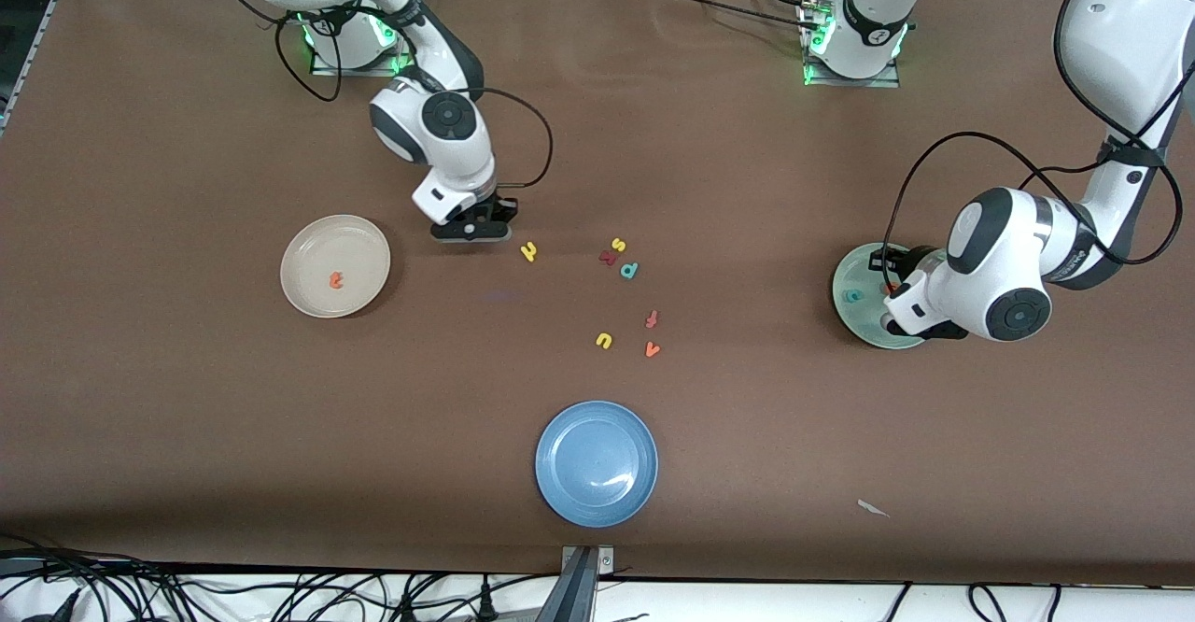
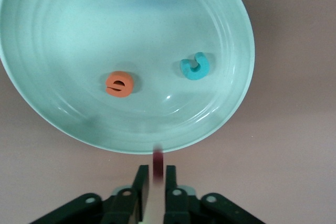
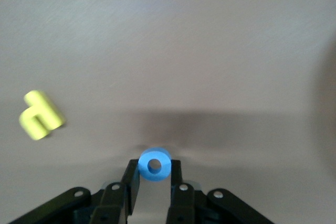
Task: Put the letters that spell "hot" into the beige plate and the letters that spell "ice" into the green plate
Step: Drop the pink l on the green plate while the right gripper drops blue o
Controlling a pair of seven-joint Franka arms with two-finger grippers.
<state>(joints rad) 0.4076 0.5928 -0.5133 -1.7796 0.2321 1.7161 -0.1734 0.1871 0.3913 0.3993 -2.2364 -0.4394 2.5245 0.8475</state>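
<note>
Nearest you, the blue plate (image 1: 597, 462) sits unused. Your right gripper (image 3: 154, 174) pinches the blue "o" (image 3: 154, 164) beside the yellow "h" (image 1: 529, 251); the beige plate (image 1: 308, 288) holds one orange letter (image 1: 335, 279). Your left gripper (image 2: 156, 174) releases the red "i" (image 2: 157, 161) at the green plate (image 2: 63, 19), where "c" (image 2: 195, 67) and "e" (image 2: 119, 84) lie.

In the front view, the left arm's wrist (image 1: 999, 286) partly hides the left gripper (image 2: 156, 176) from you and covers the green plate (image 1: 854, 276) from 3 to 5 o'clock. Its wrist view crops the plate's rim and smears the dark red "i" (image 2: 157, 162). The right wrist view blurs the yellow "h" (image 3: 41, 115).
</note>
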